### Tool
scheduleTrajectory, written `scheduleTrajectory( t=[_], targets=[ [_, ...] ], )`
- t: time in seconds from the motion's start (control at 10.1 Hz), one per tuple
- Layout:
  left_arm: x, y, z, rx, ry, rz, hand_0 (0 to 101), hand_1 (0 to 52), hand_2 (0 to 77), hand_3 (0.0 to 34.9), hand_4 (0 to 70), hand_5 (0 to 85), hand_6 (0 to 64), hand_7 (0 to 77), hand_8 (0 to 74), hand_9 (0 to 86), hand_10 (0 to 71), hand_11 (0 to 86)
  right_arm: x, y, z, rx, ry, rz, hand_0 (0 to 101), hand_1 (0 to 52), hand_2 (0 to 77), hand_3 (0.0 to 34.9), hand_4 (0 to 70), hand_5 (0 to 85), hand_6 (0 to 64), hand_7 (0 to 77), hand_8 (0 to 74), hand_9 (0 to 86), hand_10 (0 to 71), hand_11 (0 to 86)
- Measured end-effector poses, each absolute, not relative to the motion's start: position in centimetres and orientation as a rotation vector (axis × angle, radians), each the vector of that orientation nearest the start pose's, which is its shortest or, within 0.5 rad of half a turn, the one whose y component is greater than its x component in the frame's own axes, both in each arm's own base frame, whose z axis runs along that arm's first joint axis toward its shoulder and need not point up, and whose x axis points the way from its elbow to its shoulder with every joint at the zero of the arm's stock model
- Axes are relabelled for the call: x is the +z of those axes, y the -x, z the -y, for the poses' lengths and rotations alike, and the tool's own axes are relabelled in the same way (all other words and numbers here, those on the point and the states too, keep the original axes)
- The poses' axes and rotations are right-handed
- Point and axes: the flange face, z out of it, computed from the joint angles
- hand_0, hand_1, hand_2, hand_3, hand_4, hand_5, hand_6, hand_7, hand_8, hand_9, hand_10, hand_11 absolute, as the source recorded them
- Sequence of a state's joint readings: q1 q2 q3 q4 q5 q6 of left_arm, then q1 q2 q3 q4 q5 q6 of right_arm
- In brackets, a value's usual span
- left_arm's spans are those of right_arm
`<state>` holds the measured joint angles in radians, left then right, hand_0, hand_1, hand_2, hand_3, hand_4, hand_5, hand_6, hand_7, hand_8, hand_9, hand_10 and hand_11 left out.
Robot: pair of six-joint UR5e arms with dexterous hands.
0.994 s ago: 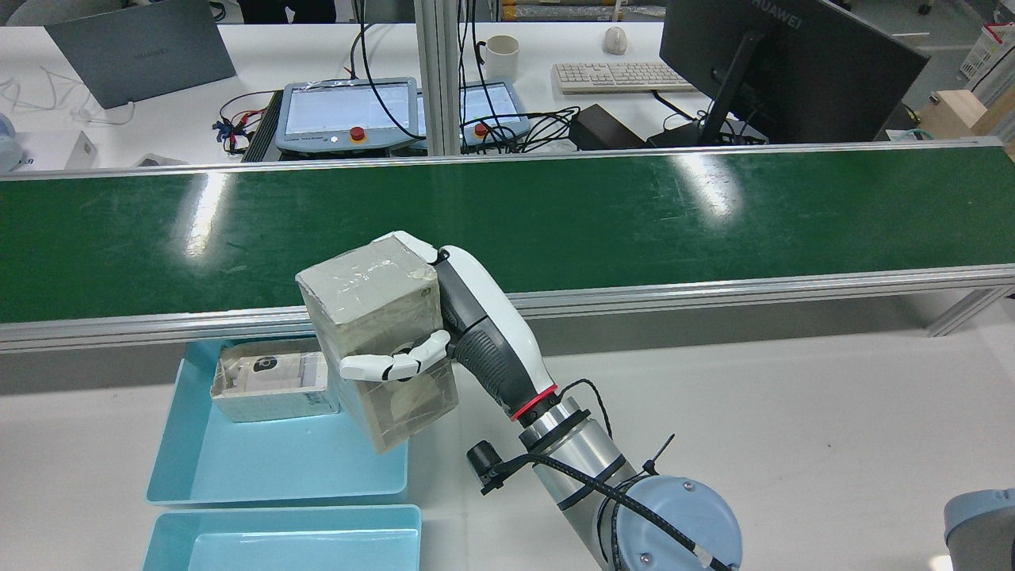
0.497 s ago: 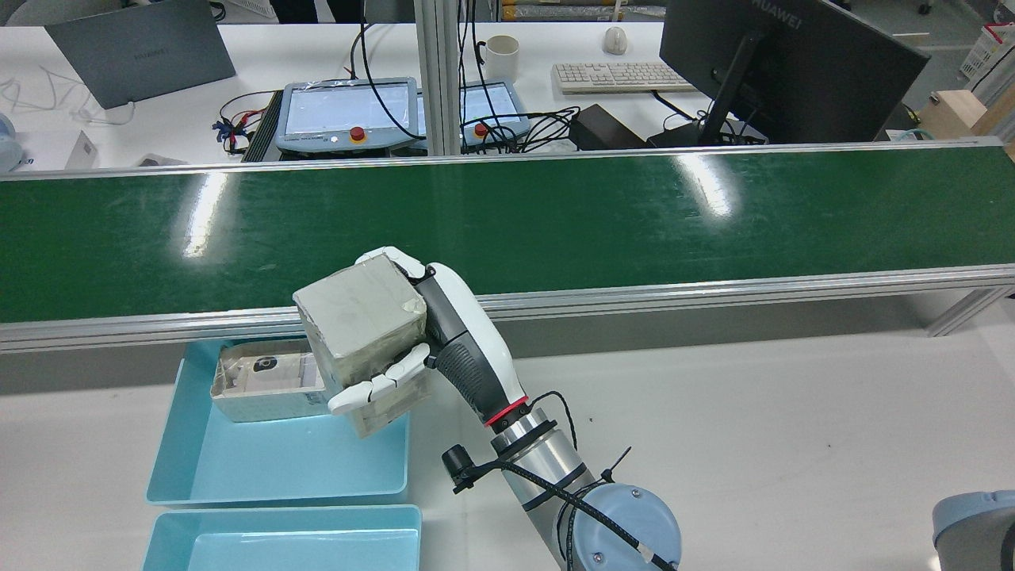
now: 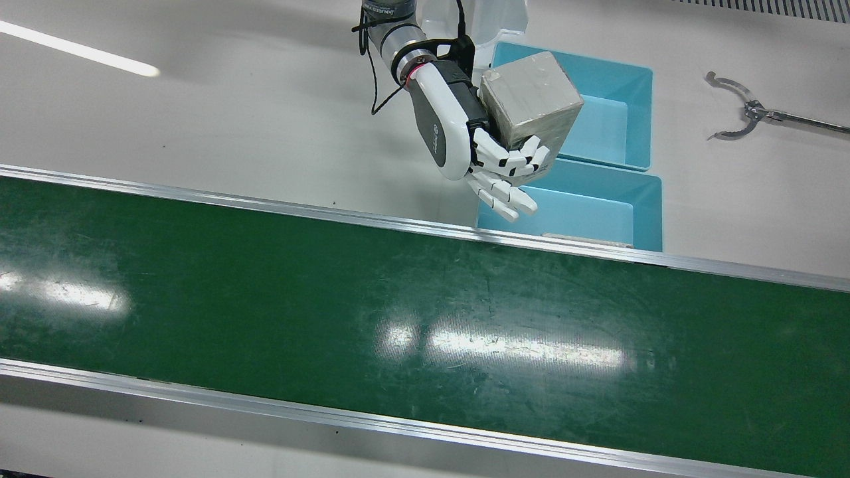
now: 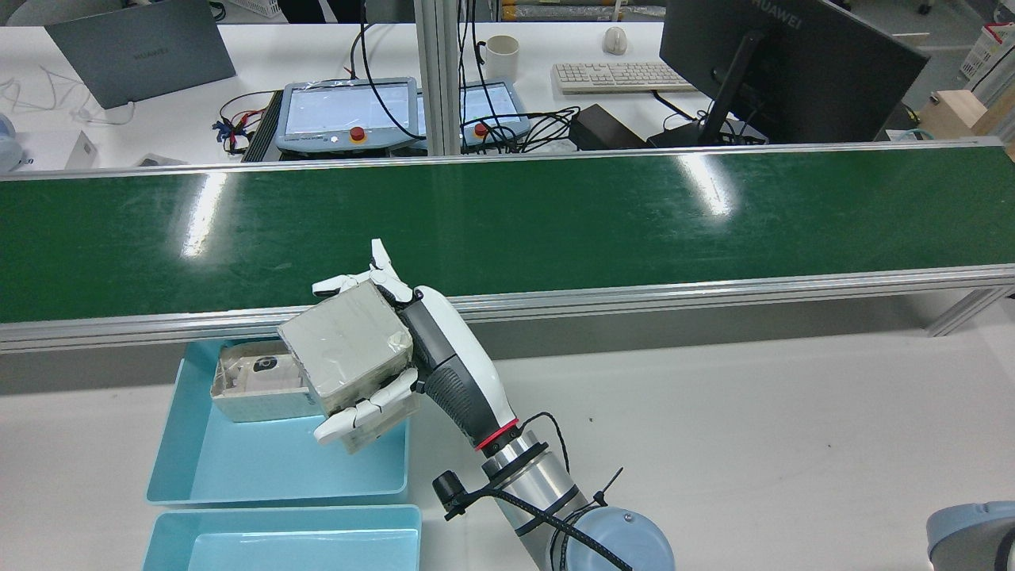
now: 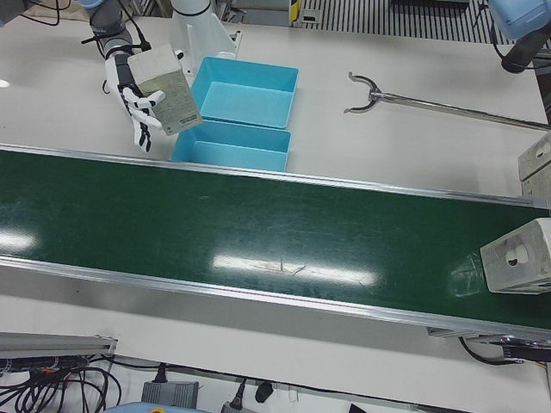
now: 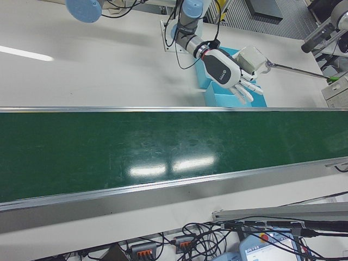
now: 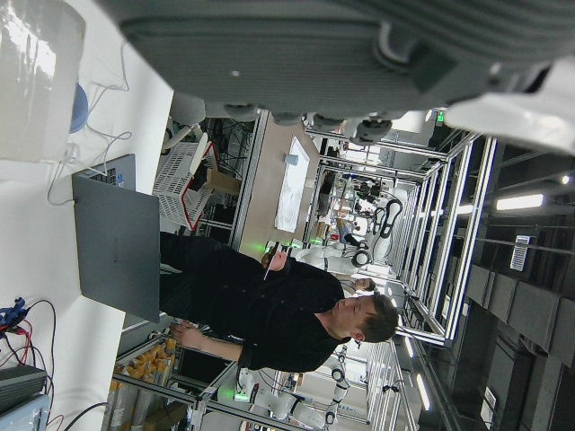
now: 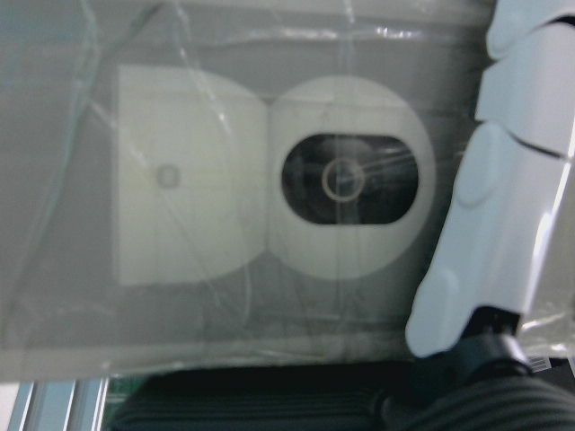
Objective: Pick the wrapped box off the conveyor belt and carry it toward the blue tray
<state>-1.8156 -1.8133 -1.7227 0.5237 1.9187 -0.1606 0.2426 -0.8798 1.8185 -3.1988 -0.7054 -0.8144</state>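
Observation:
My right hand (image 4: 432, 353) is shut on the wrapped box (image 4: 345, 349), a grey cube in clear film. It holds the box tilted in the air, off the green conveyor belt (image 4: 555, 214), over the right end of the blue tray (image 4: 238, 468). The thumb runs under the box and some fingers (image 4: 373, 270) stick out past its top. The front view shows the hand (image 3: 451, 126) and the box (image 3: 528, 99) above the trays. The box fills the right hand view (image 8: 269, 180). The left hand view shows only the underside of my left hand (image 7: 314, 45) and the room.
Another wrapped box (image 4: 254, 381) lies in the far end of the same tray. A second blue tray (image 4: 285, 539) sits closer to the robot. One more box (image 5: 521, 258) rides the belt far off. A metal reacher tool (image 3: 744, 119) lies on the table.
My right hand has carried the box left and down, closer over the blue tray. The box has tilted further and the upper fingers have spread out.

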Motion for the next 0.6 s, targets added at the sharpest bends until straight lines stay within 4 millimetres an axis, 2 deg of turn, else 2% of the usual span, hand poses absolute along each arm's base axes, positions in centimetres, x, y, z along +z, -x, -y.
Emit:
scheduleTrajectory(
  t=[0.1,0.2,0.3,0.4,0.5,0.6],
  targets=[
    [53.53,22.83,50.38,-2.407,0.33,-2.107,0,0.0,1.1,0.0,0.0,1.1,0.0,0.0,0.0,0.0,0.5,0.0,18.76,55.32,35.03,-1.635,-0.273,-2.859,45,10.9,6.5,11.7,15.3,57.8,0.0,2.7,0.0,1.6,0.0,2.2],
    [53.53,22.83,50.38,-2.407,0.33,-2.107,0,0.0,1.1,0.0,0.0,1.1,0.0,0.0,0.0,0.0,0.5,0.0,18.74,55.34,34.92,-1.633,-0.278,-2.86,46,8.7,2.2,20.0,2.7,51.3,0.0,0.5,0.0,1.6,0.0,1.6],
    [53.53,22.83,50.38,-2.407,0.33,-2.107,0,0.0,1.1,0.0,0.0,1.1,0.0,0.0,0.0,0.0,0.5,0.0,18.69,55.32,34.85,-1.631,-0.282,-2.86,46,8.7,2.2,20.0,2.7,51.3,0.0,0.5,0.0,1.6,0.0,1.6],
    [53.53,22.83,50.38,-2.407,0.33,-2.107,0,0.0,0.5,0.0,0.0,1.1,0.0,0.0,0.0,0.0,0.0,0.0,18.62,55.26,34.82,-1.629,-0.284,-2.859,46,7.6,2.2,23.7,0.0,39.8,0.0,0.0,0.0,1.6,0.0,1.6],
    [53.53,22.83,50.38,-2.406,0.33,-2.107,0,0.0,0.5,0.0,0.0,1.1,0.0,0.0,0.0,0.0,0.0,0.0,18.56,55.21,34.79,-1.627,-0.286,-2.859,45,7.6,1.6,29.6,0.0,12.5,0.0,0.0,0.0,1.6,0.0,1.6],
    [53.53,22.83,50.38,-2.406,0.33,-2.107,0,0.0,0.5,0.0,0.0,1.1,0.0,0.0,0.0,0.0,0.0,0.0,18.51,55.17,34.76,-1.626,-0.288,-2.859,45,7.6,1.6,30.5,0.0,3.8,0.0,0.0,0.0,1.6,0.0,1.6]
  ],
)
